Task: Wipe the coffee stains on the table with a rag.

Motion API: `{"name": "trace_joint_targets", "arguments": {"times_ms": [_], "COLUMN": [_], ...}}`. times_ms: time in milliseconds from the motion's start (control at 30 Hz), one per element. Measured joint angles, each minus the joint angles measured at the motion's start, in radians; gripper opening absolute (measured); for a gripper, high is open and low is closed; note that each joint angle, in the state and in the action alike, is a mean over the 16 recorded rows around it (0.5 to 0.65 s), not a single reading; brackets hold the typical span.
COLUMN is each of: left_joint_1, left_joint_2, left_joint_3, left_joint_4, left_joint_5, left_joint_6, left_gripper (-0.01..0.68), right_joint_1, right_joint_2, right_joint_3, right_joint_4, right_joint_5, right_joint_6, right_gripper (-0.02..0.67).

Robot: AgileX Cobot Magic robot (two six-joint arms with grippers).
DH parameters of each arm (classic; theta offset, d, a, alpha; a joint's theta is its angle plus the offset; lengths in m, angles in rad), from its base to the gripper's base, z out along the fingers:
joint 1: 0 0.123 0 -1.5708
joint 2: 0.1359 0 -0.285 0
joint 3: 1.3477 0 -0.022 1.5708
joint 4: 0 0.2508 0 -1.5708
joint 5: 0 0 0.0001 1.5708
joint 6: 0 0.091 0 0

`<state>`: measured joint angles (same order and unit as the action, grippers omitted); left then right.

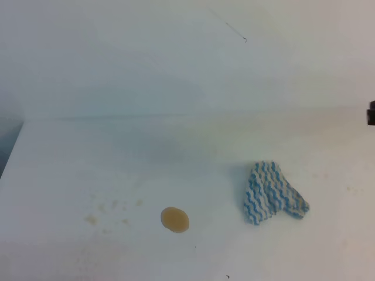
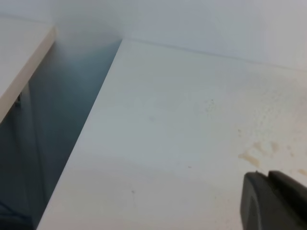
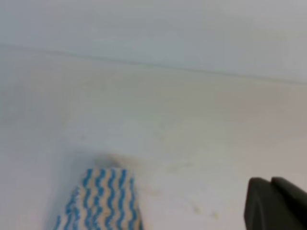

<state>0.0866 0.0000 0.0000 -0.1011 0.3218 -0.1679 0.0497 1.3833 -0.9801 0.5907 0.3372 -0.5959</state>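
The right gripper (image 3: 277,203), a dark blurred corner apparently pressed together, hangs apart from the soft crumpled zigzag rag (image 1: 272,193) and tan coffee stains (image 1: 174,219) on the smooth white table (image 1: 88,158).

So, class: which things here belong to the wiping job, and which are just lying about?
Job:
- rag
- coffee stains
- table

Just there:
- wall behind

High cam down on whole table (image 1: 70,170); wrist cams low, close, oblique; rag (image 1: 272,193) shared w/ right wrist.
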Motion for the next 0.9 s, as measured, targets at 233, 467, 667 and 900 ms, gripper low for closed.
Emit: {"name": "trace_joint_targets", "arguments": {"times_ms": [233,467,667,900], "left_joint_1": [0.000,0.000,0.000,0.000], "left_joint_2": [0.000,0.000,0.000,0.000], "left_joint_3": [0.000,0.000,0.000,0.000], "left_joint_4": [0.000,0.000,0.000,0.000], "left_joint_5": [-0.001,-0.002,0.000,-0.004], "left_joint_6": [0.000,0.000,0.000,0.000], "left_gripper": [0.001,0.001,0.001,0.001], "right_joint_1": [0.114,0.223,0.268,0.278], "right_joint_2": [0.200,0.391,0.515,0.619], "right_joint_3": [-0.209,-0.393,-0.471,-0.491], "right_joint_4": [-0.071,-0.178,-0.263,-0.345], "right_joint_5": [0.188,0.365,0.447,0.481], "right_joint_6": [-0.070,0.027,0.124,0.198], "right_gripper": [0.035,0.182,0.315,0.373]}}
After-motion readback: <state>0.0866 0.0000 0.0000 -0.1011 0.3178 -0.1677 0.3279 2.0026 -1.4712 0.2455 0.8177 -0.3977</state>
